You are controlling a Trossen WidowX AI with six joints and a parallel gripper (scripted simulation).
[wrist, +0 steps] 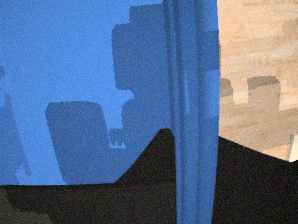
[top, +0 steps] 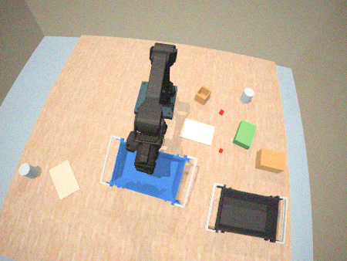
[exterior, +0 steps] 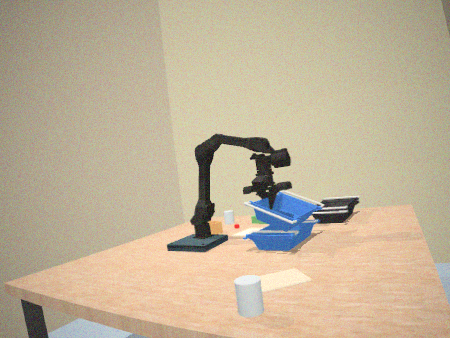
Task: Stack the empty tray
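Note:
My gripper (exterior: 271,202) is shut on the side wall of a blue tray (top: 171,170) (exterior: 287,206) (wrist: 80,50) and holds it tilted in the air, its near end higher. That tray's white wire bars (top: 105,159) (exterior: 270,212) stick out over its ends. Right under it a second blue tray (exterior: 277,242) stands on the table, with a pale bar lying along its top. The held tray's low edge is close over the lower tray's rim; I cannot tell if they touch. The load is hidden. The wrist view shows the blue wall between my dark fingers.
A black tray (top: 247,212) (exterior: 340,207) with its bars out lies at the front right. A green block (top: 244,133), an orange block (top: 271,160), a small open box (top: 203,94), two red cubes, white and tan sheets and two white cylinders (top: 247,95) (exterior: 248,295) stand around.

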